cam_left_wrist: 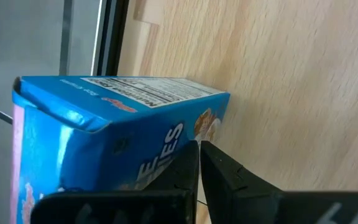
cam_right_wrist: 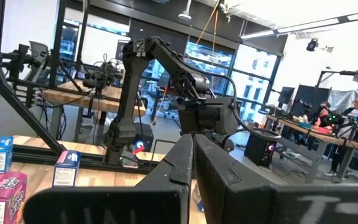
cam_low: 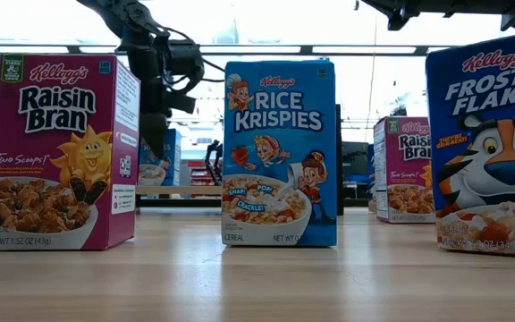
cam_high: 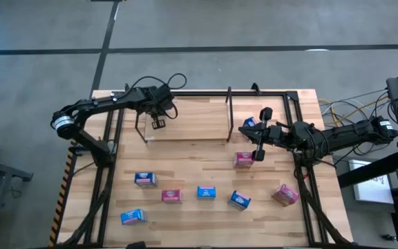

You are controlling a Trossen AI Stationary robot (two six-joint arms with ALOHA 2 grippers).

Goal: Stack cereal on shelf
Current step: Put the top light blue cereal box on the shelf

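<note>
Several small cereal boxes, blue (cam_high: 206,192) and pink (cam_high: 171,196), stand on their bases on the near half of the table. The shelf (cam_high: 229,114), black rods over a pale wood panel, runs along the far side. My left gripper (cam_high: 159,124) hangs over the shelf's left part, shut and slanting down, right beside a blue cereal box (cam_left_wrist: 123,143) that stands there; this box also shows in the low view (cam_low: 161,159). My right gripper (cam_high: 247,131) is shut and holds nothing. It floats above the table near a pink box (cam_high: 243,160) and another blue one (cam_high: 250,122). My left gripper's shut fingers (cam_left_wrist: 185,165) lie alongside the blue box's printed front face (cam_left_wrist: 166,146), near its side edge. They come slanting down from above. I cannot tell whether they touch the box. The box stands on the wood panel.
Black slanted support frames (cam_high: 102,180) flank the table on both sides. Upright shelf rods (cam_high: 146,131) stand close to my left gripper. Bare wood (cam_high: 192,155) lies between the shelf and the row of boxes. Benches and people show in the room beyond.
</note>
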